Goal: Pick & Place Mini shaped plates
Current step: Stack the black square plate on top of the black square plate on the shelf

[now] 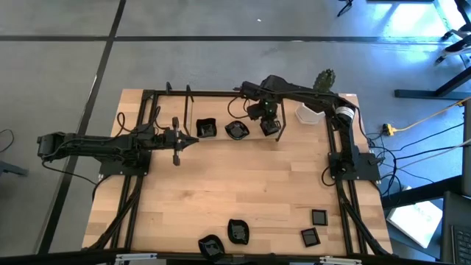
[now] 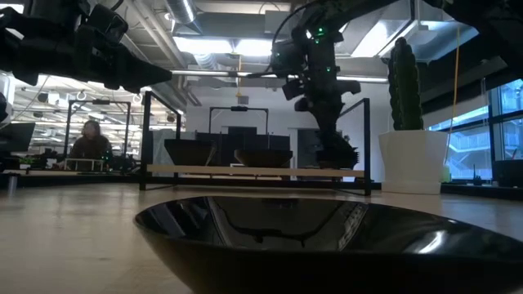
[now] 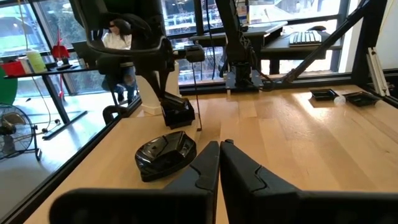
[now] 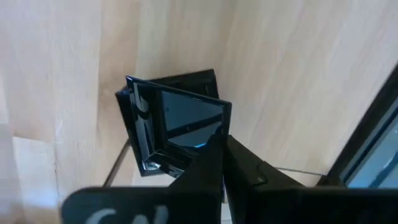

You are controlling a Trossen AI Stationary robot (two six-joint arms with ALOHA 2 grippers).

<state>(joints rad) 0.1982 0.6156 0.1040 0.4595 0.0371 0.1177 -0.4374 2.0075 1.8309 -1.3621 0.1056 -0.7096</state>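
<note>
The wooden desk (image 1: 243, 184) carries a black frame around its edges, and both dark arms reach in over its far half. The right arm bends from the right side across the far rail, its right hand (image 1: 270, 126) down at a small square black plate (image 4: 177, 121) near the far edge. In the right wrist view the fingers are pressed together on that plate's rim, and the plate sits tilted against the wood — whether it is lifted clear of the desk is hard to say. The left arm lies along the left side, its left hand (image 3: 220, 148) hovering with fingers together and holding nothing, close to a rounded black plate (image 3: 166, 154). Another plate (image 1: 207, 129) rests on the far half, just beside the rounded one. Four more plates lie along the near edge — two in the middle (image 1: 238, 231), two flat squares (image 1: 319, 218) at the right. A white cactus pot (image 1: 310, 112) stands at the far right corner.
</note>
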